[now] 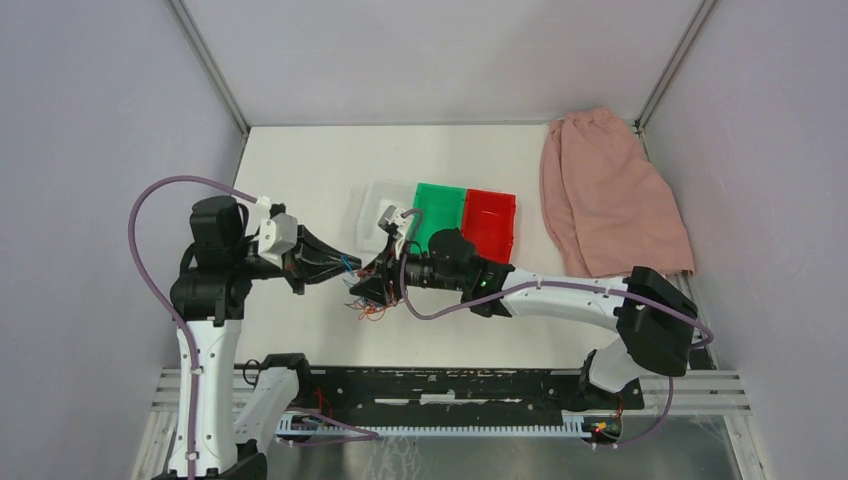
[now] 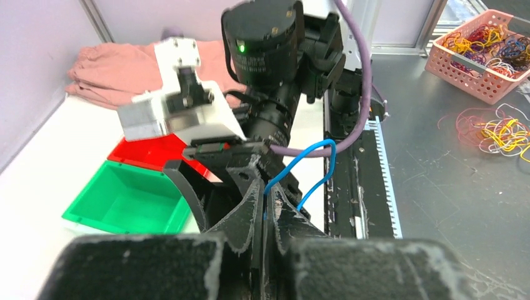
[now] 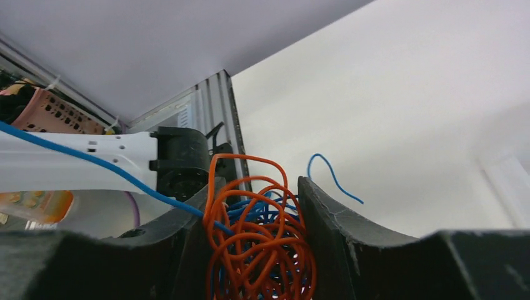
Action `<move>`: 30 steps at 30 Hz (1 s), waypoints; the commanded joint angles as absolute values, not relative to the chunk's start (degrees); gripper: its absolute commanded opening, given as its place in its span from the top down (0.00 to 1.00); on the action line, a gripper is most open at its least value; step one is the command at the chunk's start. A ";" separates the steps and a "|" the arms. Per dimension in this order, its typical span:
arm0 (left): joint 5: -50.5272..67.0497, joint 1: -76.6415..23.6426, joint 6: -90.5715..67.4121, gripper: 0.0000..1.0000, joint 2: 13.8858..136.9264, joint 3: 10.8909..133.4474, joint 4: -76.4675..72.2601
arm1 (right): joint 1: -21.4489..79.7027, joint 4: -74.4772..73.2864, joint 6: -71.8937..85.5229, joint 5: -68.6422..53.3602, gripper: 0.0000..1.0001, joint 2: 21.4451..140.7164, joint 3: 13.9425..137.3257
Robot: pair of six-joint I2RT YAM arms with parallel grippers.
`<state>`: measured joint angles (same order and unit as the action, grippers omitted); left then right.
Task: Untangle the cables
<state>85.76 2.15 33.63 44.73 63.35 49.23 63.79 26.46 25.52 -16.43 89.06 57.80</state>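
Nearest the onlooker, two robot arms rise from the front edge of the white table [image 1: 300, 170] and lean inward until their tips almost meet. Between the tips sit the cables [image 1: 366, 303], a small snarl of orange-red and blue wire whose loose loops hang in the air above the table. The right gripper [image 3: 256, 234] is clamped around the bulk of the knot, its fingers pressing into the orange coils; the left gripper [image 2: 265, 215] has its fingers pinched tight on a single blue strand [image 2: 312, 147] that arcs toward the other arm. The job looks barely begun: one strand is gripped apart and the rest is knotted. Only the right wrist view shows how dense the knot is; only the left wrist view clearly shows a pink basket [image 2: 490, 53] of more wires off the table. Beyond the grippers stand a see-through bin [image 1: 372, 205], a green bin [image 1: 440, 213] and a red bin [image 1: 490, 222]; farthest back, a pink cloth [image 1: 610, 190] lies in the right corner.
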 commanded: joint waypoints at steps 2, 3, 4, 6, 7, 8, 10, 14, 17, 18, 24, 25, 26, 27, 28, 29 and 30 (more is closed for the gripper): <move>88.63 2.15 30.27 0.97 44.72 69.04 47.90 | 61.49 30.58 27.92 -10.78 0.50 84.40 52.66; 88.60 2.13 29.99 0.97 44.71 69.42 47.89 | 61.07 30.69 28.17 -9.97 0.51 83.84 51.83; 88.73 2.13 29.83 0.97 44.56 69.63 47.90 | 60.79 31.04 28.39 -9.55 0.51 83.43 50.95; 88.86 2.10 29.70 0.97 44.11 69.78 47.90 | 60.20 31.46 29.08 -9.44 0.52 82.93 49.62; 88.79 2.11 29.57 0.97 43.75 69.78 47.87 | 60.07 31.77 29.47 -9.53 0.52 82.66 48.98; 88.65 2.18 29.54 0.97 43.54 69.85 47.90 | 59.92 32.18 29.79 -9.62 0.52 82.56 48.39; 88.30 2.09 29.63 0.97 43.33 70.44 47.88 | 59.81 32.71 30.12 -9.92 0.51 82.36 47.43; 86.94 2.15 30.79 0.97 44.09 73.67 47.79 | 59.74 33.64 30.51 -8.59 0.48 82.35 44.54; 84.39 2.15 27.95 0.97 44.66 76.61 43.43 | 59.52 35.82 31.60 -6.98 0.46 82.89 41.73; 83.37 2.17 25.49 0.97 44.65 77.08 40.38 | 59.46 36.48 31.97 -6.62 0.46 83.00 40.88; 68.68 2.11 -0.98 0.97 42.33 73.29 1.94 | 59.38 38.36 33.64 -4.75 0.44 84.42 37.54; 66.67 2.11 -2.61 0.97 42.28 73.19 -1.59 | 59.37 38.36 33.88 -4.42 0.45 84.66 37.20; 64.85 2.18 -4.29 0.97 42.58 73.48 -4.12 | 59.34 38.40 34.05 -4.06 0.44 84.84 36.94; 63.03 2.15 -5.90 0.97 43.09 74.05 -6.37 | 59.38 38.53 34.29 -3.58 0.44 85.02 36.58; 61.21 2.11 -6.68 0.97 43.67 74.98 -7.42 | 59.40 38.50 34.47 -3.23 0.44 85.24 36.23; 59.03 2.11 -6.61 0.97 44.30 76.06 -8.07 | 59.40 38.56 34.61 -2.73 0.44 85.52 35.84; 56.54 2.11 -6.66 0.97 45.03 76.95 -9.18 | 59.38 38.58 34.89 -2.28 0.44 85.92 35.41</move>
<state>68.36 2.15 2.90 43.13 73.47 6.55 59.53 35.18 33.26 -5.23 84.60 36.62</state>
